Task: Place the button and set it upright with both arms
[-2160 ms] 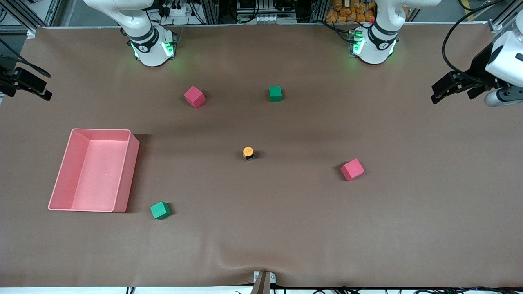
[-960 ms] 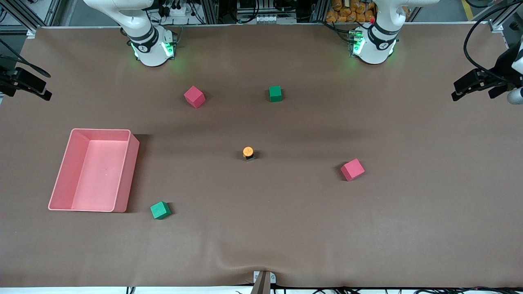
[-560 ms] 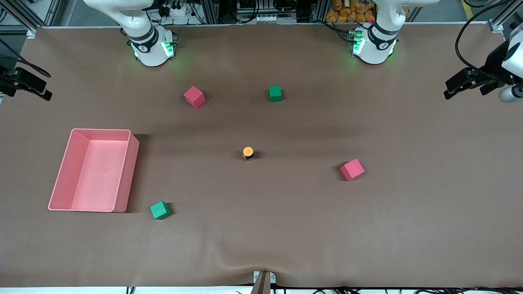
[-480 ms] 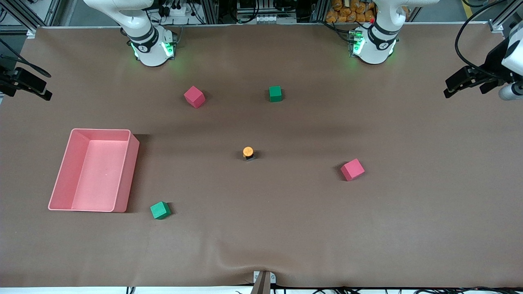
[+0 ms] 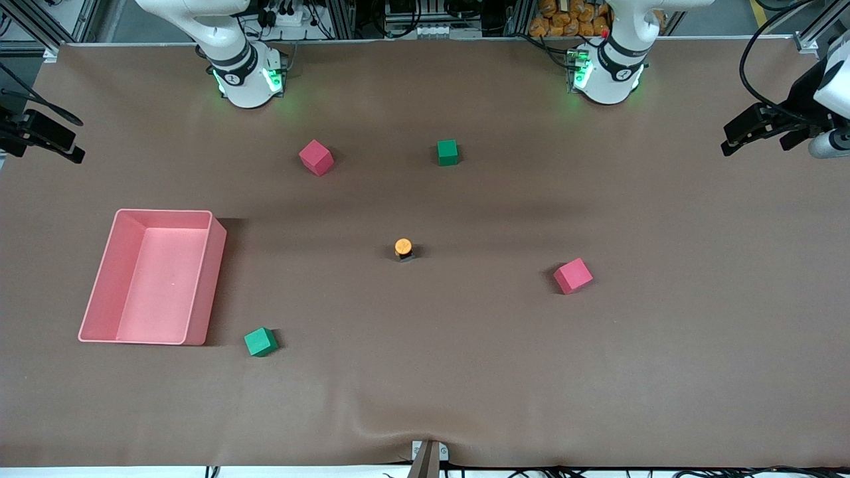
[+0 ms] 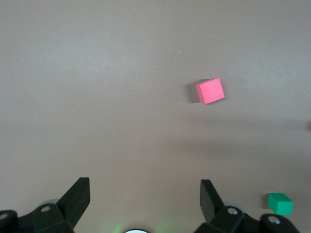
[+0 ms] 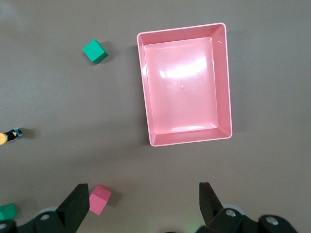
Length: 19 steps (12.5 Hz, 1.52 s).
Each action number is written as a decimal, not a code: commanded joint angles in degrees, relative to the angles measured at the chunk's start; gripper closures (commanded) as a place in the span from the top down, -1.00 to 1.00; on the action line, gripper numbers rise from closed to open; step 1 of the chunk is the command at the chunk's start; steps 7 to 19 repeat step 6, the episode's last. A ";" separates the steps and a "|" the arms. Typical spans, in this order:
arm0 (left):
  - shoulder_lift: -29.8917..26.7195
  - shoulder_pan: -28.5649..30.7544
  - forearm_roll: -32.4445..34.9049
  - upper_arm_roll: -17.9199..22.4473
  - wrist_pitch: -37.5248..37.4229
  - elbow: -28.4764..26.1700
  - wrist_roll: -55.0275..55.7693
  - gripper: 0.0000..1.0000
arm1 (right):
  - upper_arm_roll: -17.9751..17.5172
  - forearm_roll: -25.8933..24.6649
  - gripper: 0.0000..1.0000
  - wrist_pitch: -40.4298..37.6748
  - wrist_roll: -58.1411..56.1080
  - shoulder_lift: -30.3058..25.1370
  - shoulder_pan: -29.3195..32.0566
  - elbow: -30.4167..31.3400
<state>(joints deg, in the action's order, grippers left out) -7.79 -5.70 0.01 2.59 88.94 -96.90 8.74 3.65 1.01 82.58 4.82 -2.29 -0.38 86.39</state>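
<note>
Front: button (image 5: pixel 403 248) stands cap-up mid-table, well apart from both grippers; we see no step left but to stay clear.
Left wrist: left gripper (image 6: pixel 145 196) wide open, empty; red cube (image 6: pixel 210 91) ahead of the jaws, green cube beside the right one.
Right wrist: right gripper (image 7: pixel 144 201) open beside tray (image 7: pixel 221 82); button at frame edge.

Only the left gripper (image 5: pixel 729 147) has changed position. Some two seconds back it hung lower in the frame at the right edge, farther in over the counter (image 5: pixel 425 398). A second ago it had drawn back toward the right edge and risen. It has since eased inward a little and now sits at the upper right, its fingers (image 6: pixel 77 196) apart throughout.
</note>
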 commanded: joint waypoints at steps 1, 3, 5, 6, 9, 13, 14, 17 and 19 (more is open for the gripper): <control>-1.18 0.52 0.08 -0.04 -0.17 -0.22 -3.36 1.00 | -0.31 -0.22 1.00 -0.84 -0.60 0.45 0.64 -0.96; -1.09 1.40 0.08 -0.13 -1.75 -0.13 -5.22 1.00 | -0.31 -0.22 1.00 -0.93 -0.52 0.45 0.64 -0.96; -1.09 1.48 0.08 -0.13 -1.84 -0.13 -5.22 1.00 | -0.31 -0.22 1.00 -0.93 -0.78 0.54 0.81 -0.96; -1.00 1.48 -0.01 -0.13 -1.84 -0.04 -5.22 1.00 | -0.31 -0.22 1.00 -0.93 -0.78 0.54 0.82 -0.96; -1.00 1.48 -0.01 -0.13 -1.84 -0.04 -5.22 1.00 | -0.31 -0.22 1.00 -0.93 -0.78 0.54 0.82 -0.96; -1.00 1.48 -0.01 -0.13 -1.84 -0.04 -5.22 1.00 | -0.31 -0.22 1.00 -0.93 -0.78 0.54 0.82 -0.96; -1.00 1.48 -0.01 -0.13 -1.84 -0.04 -5.22 1.00 | -0.31 -0.22 1.00 -0.93 -0.78 0.54 0.82 -0.96; -1.00 1.48 -0.01 -0.13 -1.84 -0.04 -5.22 1.00 | -0.31 -0.22 1.00 -0.93 -0.78 0.54 0.82 -0.96; -1.00 1.48 -0.01 -0.13 -1.84 -0.04 -5.22 1.00 | -0.31 -0.22 1.00 -0.93 -0.78 0.54 0.82 -0.96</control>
